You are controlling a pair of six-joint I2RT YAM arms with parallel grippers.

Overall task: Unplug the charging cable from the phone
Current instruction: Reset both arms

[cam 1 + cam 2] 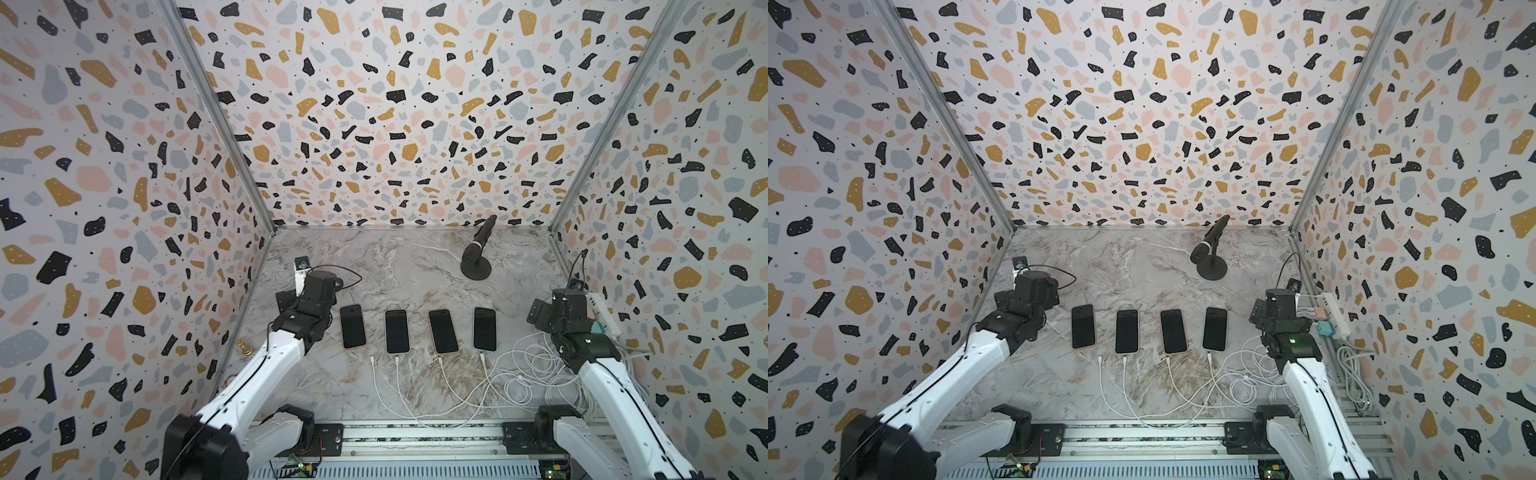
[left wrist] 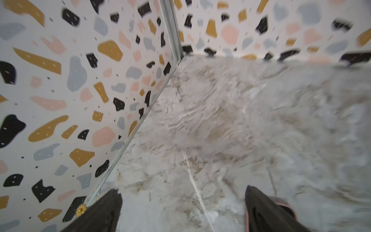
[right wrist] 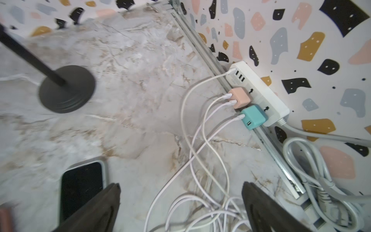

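**Fig.** Four phones lie face-up in a row across the marble table [image 1: 407,257], seen in both top views.

- **Task item:** The leftmost phone [image 1: 353,326] has a bare near edge. The charging-cable plug [image 1: 372,360] lies on the table just beside that phone's near right corner, not touching it.
- **Other phones:** The 2nd phone [image 1: 397,331], 3rd phone [image 1: 443,331] and 4th phone [image 1: 484,329] each have a white plug meeting the near edge.
- **L arm:** I see my left gripper [image 2: 181,190] w/ fingers spread wide and nothing btwn them. It is over bare table by the left wall, just left of the leftmost phone.
- **R arm:** My right gripper [image 3: 180,183] is likewise spread and empty. It hangs above the cable tangle [image 1: 534,363], right of the 4th phone.
- **Power side:** The white leads run to a pink charger [image 3: 240,98], a teal charger [image 3: 253,116] and the power strip [image 3: 259,90] along the right wall.
- **Rear:** A mic on a stand [image 1: 476,266] is well apart from the phones.
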